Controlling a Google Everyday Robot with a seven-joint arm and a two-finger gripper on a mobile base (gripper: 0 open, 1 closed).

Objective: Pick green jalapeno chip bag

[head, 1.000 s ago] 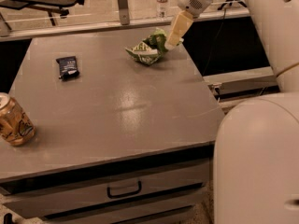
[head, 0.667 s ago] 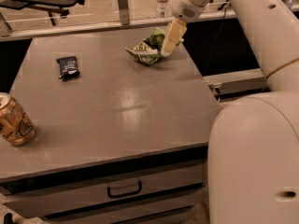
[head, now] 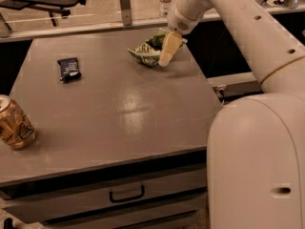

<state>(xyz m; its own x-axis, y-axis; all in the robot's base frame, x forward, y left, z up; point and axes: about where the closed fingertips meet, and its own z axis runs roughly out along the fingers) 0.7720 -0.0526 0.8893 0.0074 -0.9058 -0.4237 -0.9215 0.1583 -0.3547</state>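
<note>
The green jalapeno chip bag (head: 144, 52) lies crumpled at the far right of the grey table (head: 119, 109). It is bright green with white and yellow markings. My gripper (head: 167, 57) reaches down from the white arm (head: 228, 18) at the upper right. Its pale tip is at the bag's right side, covering part of the bag, well above the tabletop. I cannot tell whether it touches the bag.
A small dark navy packet (head: 69, 68) lies at the far left of the table. A tan drink can (head: 14, 124) stands at the near left edge. A drawer with a handle (head: 127, 193) is below the front edge. My white base (head: 257, 166) fills the lower right.
The gripper has moved down and to the left, from above the bag's right to the bag's right side, still well above the tabletop. The bag, packet and can have not moved.
</note>
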